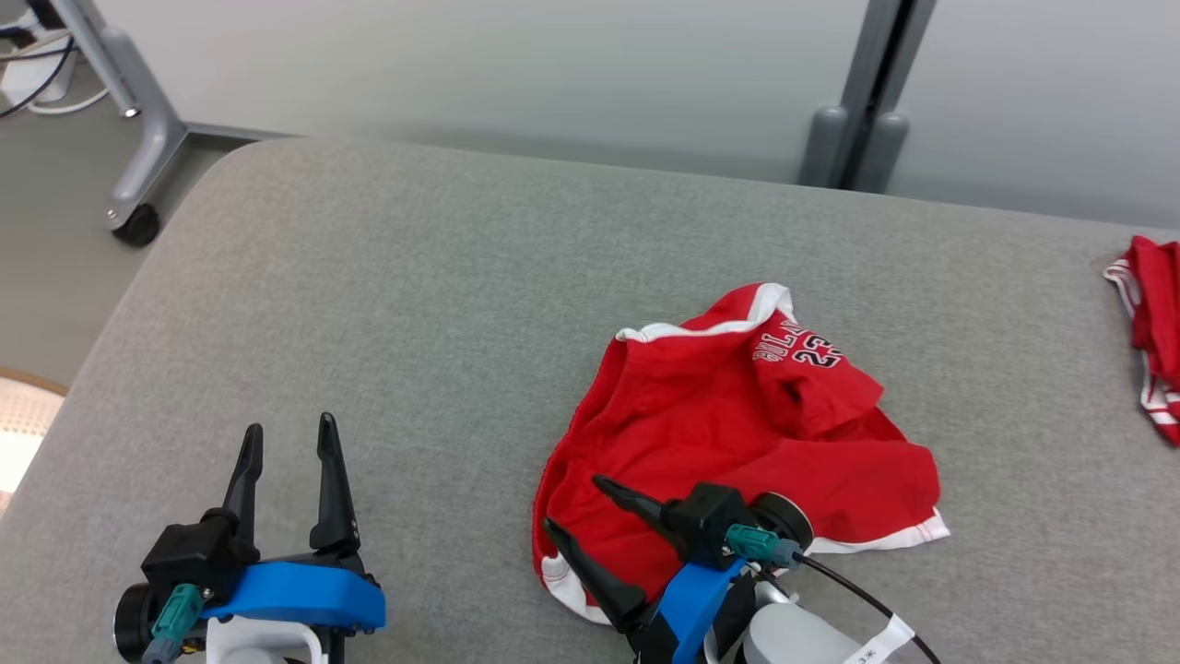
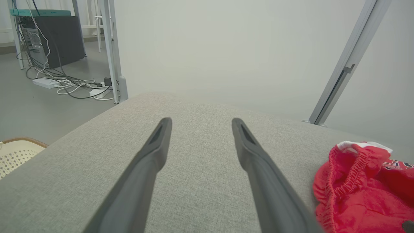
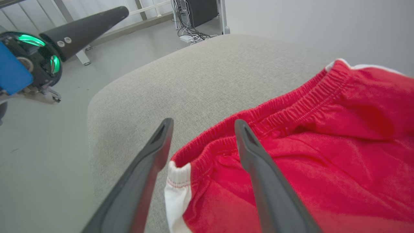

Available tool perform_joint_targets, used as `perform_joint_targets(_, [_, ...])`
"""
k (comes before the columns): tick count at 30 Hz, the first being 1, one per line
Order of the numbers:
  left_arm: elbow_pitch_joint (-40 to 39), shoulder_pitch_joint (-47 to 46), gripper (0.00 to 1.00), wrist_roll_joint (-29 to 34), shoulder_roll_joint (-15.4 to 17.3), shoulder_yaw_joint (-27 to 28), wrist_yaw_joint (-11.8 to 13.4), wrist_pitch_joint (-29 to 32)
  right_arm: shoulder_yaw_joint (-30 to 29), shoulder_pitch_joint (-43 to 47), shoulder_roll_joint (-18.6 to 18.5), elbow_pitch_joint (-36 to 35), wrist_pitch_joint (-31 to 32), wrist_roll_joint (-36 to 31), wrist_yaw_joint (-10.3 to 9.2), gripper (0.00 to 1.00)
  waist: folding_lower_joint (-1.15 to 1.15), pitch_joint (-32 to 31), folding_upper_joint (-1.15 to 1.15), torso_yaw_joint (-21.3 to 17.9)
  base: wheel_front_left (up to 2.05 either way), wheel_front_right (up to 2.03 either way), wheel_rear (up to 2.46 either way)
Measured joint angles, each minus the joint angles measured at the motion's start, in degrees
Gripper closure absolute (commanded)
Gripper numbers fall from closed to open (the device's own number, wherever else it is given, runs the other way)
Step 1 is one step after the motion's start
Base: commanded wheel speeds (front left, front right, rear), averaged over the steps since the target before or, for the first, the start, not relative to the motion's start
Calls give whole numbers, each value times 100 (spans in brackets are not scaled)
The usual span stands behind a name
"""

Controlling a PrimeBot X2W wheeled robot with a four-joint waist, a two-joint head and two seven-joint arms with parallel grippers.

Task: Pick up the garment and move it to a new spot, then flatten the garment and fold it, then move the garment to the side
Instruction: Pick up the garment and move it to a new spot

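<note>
A crumpled pair of red shorts [image 1: 737, 433] with white trim and a printed number lies on the grey padded table [image 1: 415, 304], right of centre. My right gripper [image 1: 576, 505] hovers open over the near left corner of the shorts, fingers pointing left. In the right wrist view the right gripper [image 3: 202, 124] straddles the elastic waistband of the shorts [image 3: 323, 145], apart from the cloth. My left gripper [image 1: 288, 432] stands open over bare table at the lower left, well left of the shorts. The left wrist view shows the left gripper [image 2: 201, 122] open, with the shorts [image 2: 362, 184] at lower right.
A second red and white garment [image 1: 1152, 332] lies at the table's right edge. A wheeled stand leg [image 1: 138, 120] is on the floor beyond the far left corner. A pale perforated basket [image 2: 16, 153] sits on the floor at the left. Wall posts [image 1: 867, 101] rise behind the table.
</note>
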Motion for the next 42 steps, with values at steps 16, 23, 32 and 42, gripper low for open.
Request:
perform_joint_targets(16, [-115, 263, 0, 131, 112, 111, 5, 0, -2238, 413, -178, -261, -354, -932, 0, 0, 0, -289, 0, -755, 0, 0, 0])
perform_joint_targets(23, [-272, 358, 0, 165, 214, 115, 70, 31, -3210, 1106, -307, -912, -298, -1268, 0, 0, 0, -382, 0, -1030, 0, 0, 0])
perform_joint_targets(32, [-480, 459, 0, 167, 290, 110, 157, 130, -4094, 1914, -190, -1936, 60, -1604, 0, 0, -1, -422, 0, -1278, 0, 0, 0])
perform_joint_targets(42, [-681, 565, 0, 216, 374, 69, 227, 227, -4577, 2463, -49, -2720, 400, -1756, 0, 0, -1, -425, 0, -1278, 0, 0, 0])
